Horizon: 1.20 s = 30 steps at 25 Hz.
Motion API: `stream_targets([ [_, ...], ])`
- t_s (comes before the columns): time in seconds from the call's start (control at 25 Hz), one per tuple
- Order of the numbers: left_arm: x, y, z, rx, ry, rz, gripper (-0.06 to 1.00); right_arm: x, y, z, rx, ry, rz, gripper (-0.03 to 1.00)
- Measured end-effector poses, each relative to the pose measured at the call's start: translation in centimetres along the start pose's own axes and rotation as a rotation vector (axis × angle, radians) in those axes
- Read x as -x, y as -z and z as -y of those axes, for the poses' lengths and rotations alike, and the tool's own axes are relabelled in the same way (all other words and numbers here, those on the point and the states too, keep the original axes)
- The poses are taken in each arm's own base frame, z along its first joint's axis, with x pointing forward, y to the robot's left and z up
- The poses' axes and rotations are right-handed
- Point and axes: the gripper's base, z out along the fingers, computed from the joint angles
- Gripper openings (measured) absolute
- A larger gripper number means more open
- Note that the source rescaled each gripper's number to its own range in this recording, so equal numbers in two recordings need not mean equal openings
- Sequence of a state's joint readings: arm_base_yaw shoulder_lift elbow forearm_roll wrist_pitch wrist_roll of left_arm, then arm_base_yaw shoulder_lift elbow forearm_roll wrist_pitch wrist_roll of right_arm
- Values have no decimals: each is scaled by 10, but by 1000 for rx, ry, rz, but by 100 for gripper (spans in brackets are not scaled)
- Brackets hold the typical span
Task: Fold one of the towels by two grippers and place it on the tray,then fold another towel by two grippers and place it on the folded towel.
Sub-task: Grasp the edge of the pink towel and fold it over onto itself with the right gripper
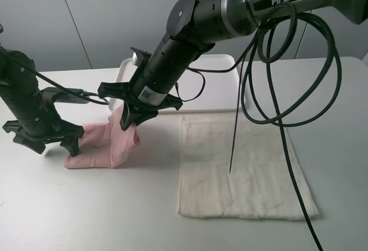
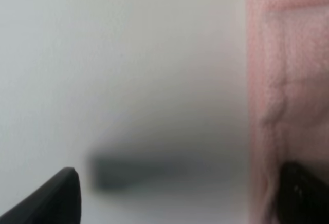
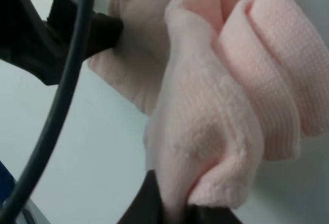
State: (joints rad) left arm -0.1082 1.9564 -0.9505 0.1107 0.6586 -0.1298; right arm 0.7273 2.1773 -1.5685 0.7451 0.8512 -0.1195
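Right gripper clamped on the pale pink towel, one fold held up; left gripper spread wide, holding nothing.
Pink towel bunched on the table toward its left edge, just in front of the tray's left corner. Right arm reaches across the middle to it. Left gripper low at the towel's left end, one finger at the cloth's edge. Cream towel flat, apart, nearer the right edge.
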Motion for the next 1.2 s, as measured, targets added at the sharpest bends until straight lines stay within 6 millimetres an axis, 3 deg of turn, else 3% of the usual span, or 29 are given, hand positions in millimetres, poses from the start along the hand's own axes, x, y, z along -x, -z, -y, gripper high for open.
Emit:
stream_targets([
  [0.56,0,0,0,-2,3,-2,99,8,-40,9,198,-133,48,5],
  [1.0,0,0,0,-3,4,-2,99,13,-54,11,279,-158,103,5],
  [1.2,0,0,1,-11,2,-3,99,12,-60,2,285,-133,134,5],
])
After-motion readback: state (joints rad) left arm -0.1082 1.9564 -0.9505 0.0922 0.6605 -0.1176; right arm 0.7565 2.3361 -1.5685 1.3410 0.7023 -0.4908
